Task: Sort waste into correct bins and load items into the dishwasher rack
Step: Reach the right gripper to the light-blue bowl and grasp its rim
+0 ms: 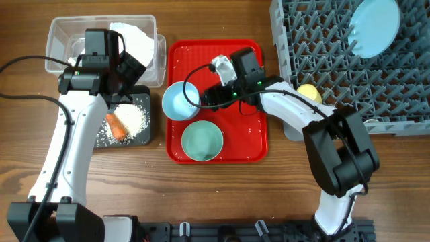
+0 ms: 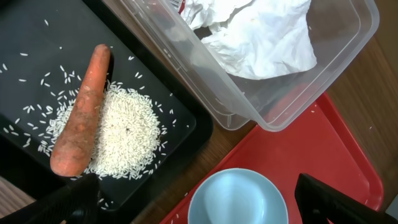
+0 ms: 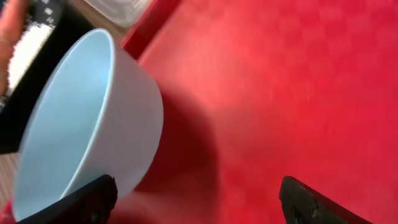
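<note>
Light-blue bowl (image 3: pixel 87 118) sat on the red tray (image 3: pixel 280 93), just beside one finger of my right tool (image 3: pixel 198 198), which gaped released; my left tool (image 2: pixel 202 199) was spread wide too.

Rack (image 1: pixel 316 40), far-right corner of counter (image 1: pixel 222 195), runs off frame; left arm (image 1: pixel 80 128) covers part of clear tub (image 1: pixel 57 30); right arm (image 1: pixel 295 111) half-hides yellow cup (image 1: pixel 308 91).

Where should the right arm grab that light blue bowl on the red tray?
Pinch the rim of the light-blue bowl on the side facing the middle of the red tray, one finger inside, one outside. It stands upright and empty with a thin wall, and the open right gripper sits on that side.
</note>
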